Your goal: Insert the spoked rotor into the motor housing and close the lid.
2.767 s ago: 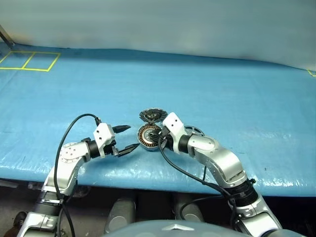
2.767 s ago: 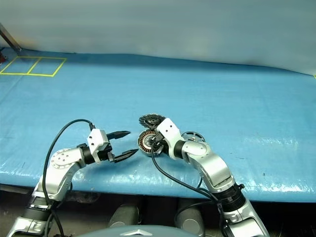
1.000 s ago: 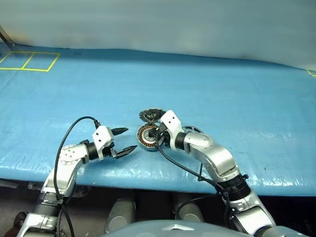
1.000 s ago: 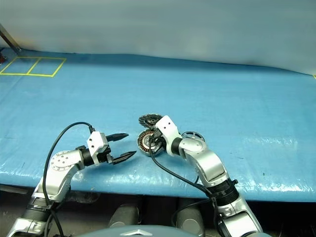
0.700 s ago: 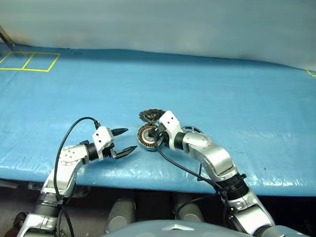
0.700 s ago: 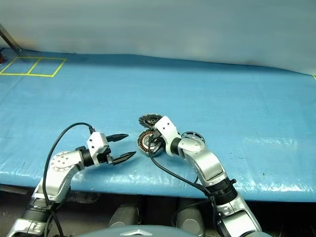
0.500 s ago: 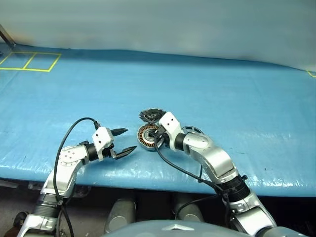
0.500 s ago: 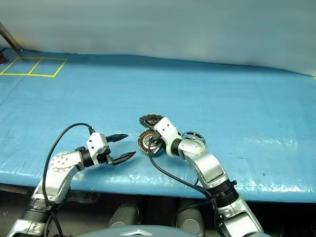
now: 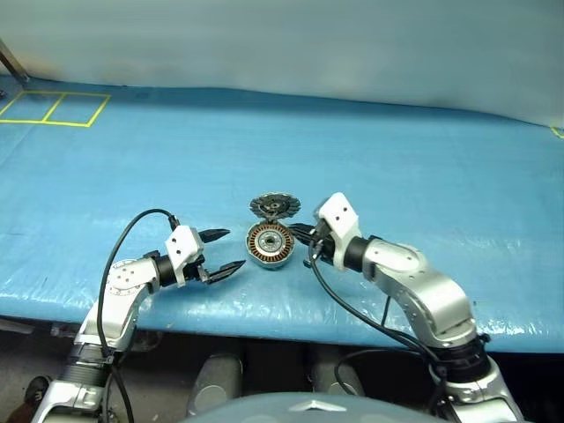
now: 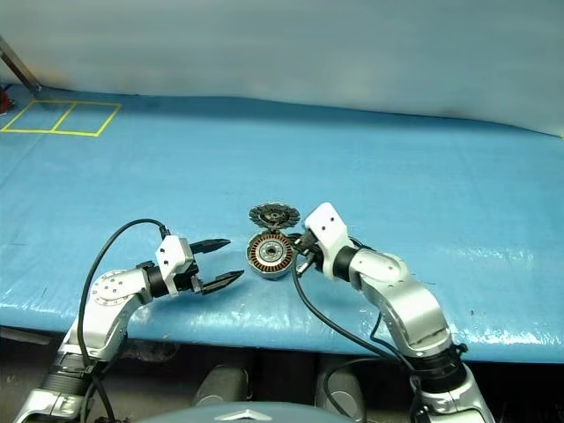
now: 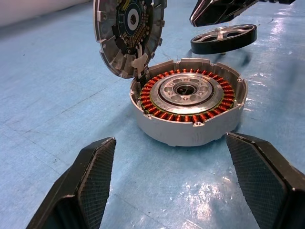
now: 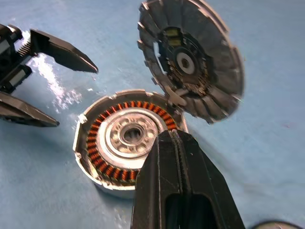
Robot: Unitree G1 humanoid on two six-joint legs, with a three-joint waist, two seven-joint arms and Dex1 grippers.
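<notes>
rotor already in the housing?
No: the rotor lies on the table to the right of the housing, whose windings and centre are bare.

Spoked rotor (image 11: 224, 38): hidden behind the right arm in the head views; only a sliver shows at the right wrist view's edge.
Lid (image 12: 190, 59): far rim blurred in the right wrist view.
Left gripper (image 11: 171, 183): fingers cut off by the left wrist view's edge.
</notes>
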